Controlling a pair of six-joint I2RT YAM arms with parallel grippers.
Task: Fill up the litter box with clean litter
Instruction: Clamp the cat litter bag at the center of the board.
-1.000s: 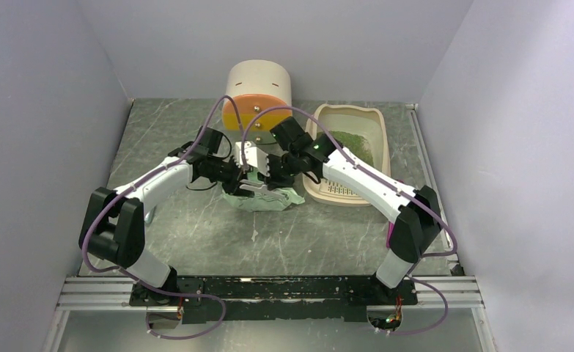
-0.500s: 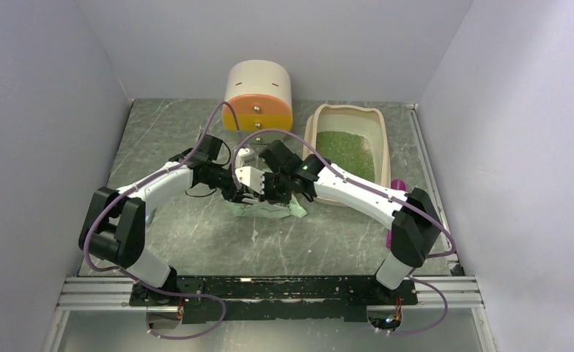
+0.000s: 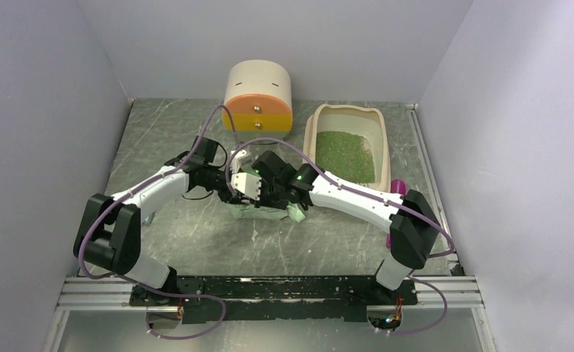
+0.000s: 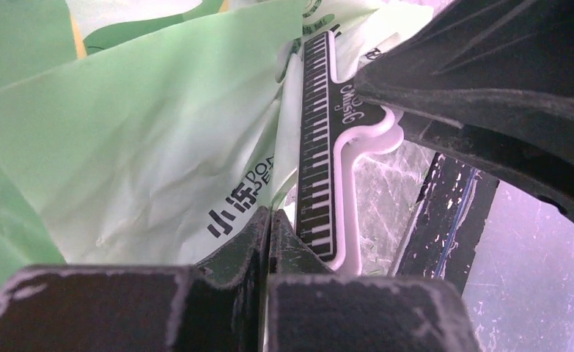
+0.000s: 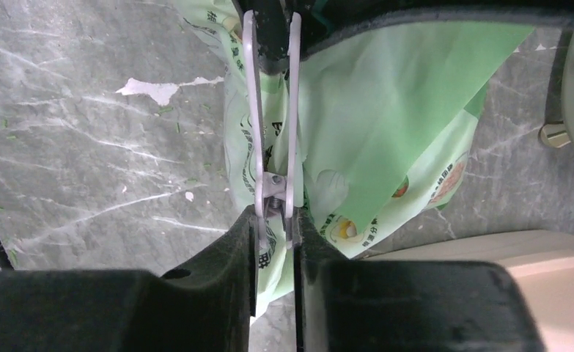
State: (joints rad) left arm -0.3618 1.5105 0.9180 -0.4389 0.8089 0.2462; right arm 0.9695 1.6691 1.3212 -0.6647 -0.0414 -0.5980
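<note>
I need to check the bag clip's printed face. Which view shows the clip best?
The left wrist view: the clip lies lengthwise, its piano-key print facing the camera. The right wrist view shows the clip edge-on, two white arms and a spring. In the top view I cannot make it out.

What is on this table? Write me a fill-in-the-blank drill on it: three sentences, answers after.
1. The litter in the litter box is ____ in colour.
2. The right gripper squeezes the white ____ on the green bag.
3. In the top view, the round drawer unit stands to the ____ of the litter box.
Missing words: green; clip; left.
</note>
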